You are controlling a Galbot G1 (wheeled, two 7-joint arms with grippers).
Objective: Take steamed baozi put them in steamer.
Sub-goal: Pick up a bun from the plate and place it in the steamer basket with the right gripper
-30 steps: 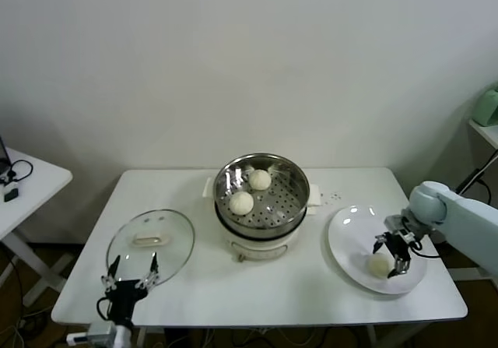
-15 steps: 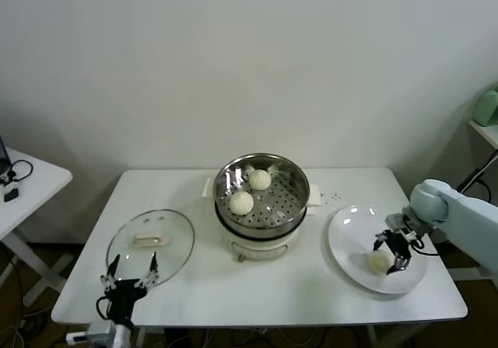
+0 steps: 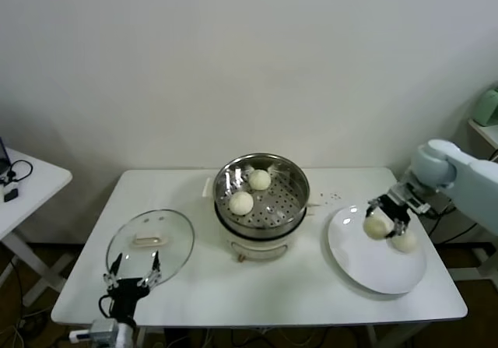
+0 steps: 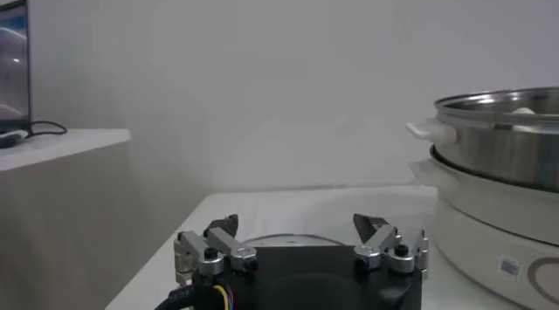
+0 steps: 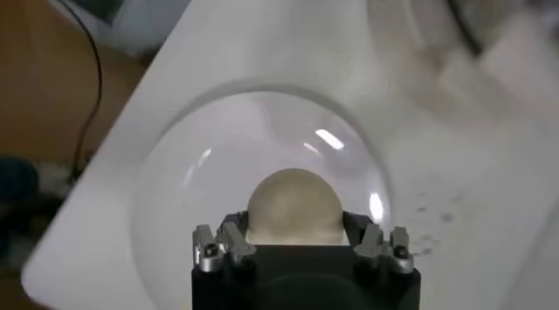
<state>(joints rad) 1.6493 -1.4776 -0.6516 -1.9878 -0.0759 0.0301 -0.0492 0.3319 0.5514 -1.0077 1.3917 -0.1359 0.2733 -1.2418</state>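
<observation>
My right gripper (image 3: 387,216) is shut on one steamed baozi (image 3: 377,226), a smooth cream bun, and holds it above the white plate (image 3: 366,264). In the right wrist view the bun (image 5: 293,203) sits between the fingers (image 5: 229,237) of the gripper (image 5: 293,231), over the plate (image 5: 196,163). Another baozi (image 3: 404,241) lies on the plate just beside the held one. The steel steamer (image 3: 303,196) stands mid-table with two baozi (image 3: 260,179) (image 3: 241,202) on its perforated floor. My left gripper (image 3: 132,274) waits open at the table's front left.
A round glass lid (image 3: 150,243) lies flat left of the steamer, just behind the left gripper (image 4: 301,229). The left wrist view shows the steamer (image 4: 507,133) on its white pot base (image 4: 489,224). A small side table (image 3: 31,181) stands far left.
The right gripper closed on a baozi on the plate and lifted it up and toward the back. A second baozi now shows on the plate. The left arm stayed still.
</observation>
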